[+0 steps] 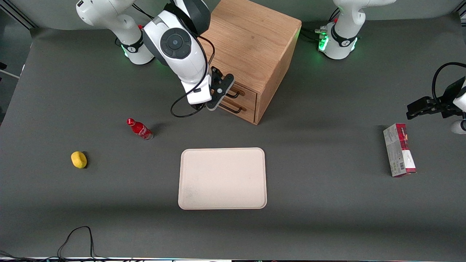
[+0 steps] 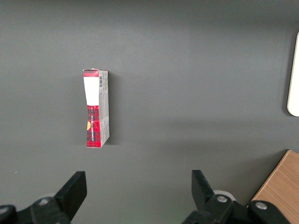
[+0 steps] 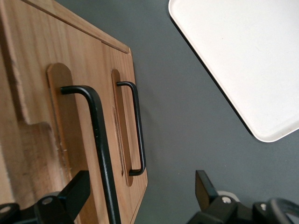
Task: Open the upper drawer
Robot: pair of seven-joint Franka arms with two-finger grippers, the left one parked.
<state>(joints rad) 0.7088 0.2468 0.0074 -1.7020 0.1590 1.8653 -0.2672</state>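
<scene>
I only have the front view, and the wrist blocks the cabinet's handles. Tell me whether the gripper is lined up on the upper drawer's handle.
Observer: In the right wrist view, the upper drawer's handle runs between the open fingers of the gripper.
Operator: Say whether it is clamped.
Observer: Not clamped. The bar sits close to one finger, and the second finger stands well apart from it.

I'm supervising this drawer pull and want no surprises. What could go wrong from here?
The open gripper sits by the upper drawer's handle; the lower handle lies close, so it might catch the wrong one. Only one finger is near the thin bar, so closing may miss it.
</scene>
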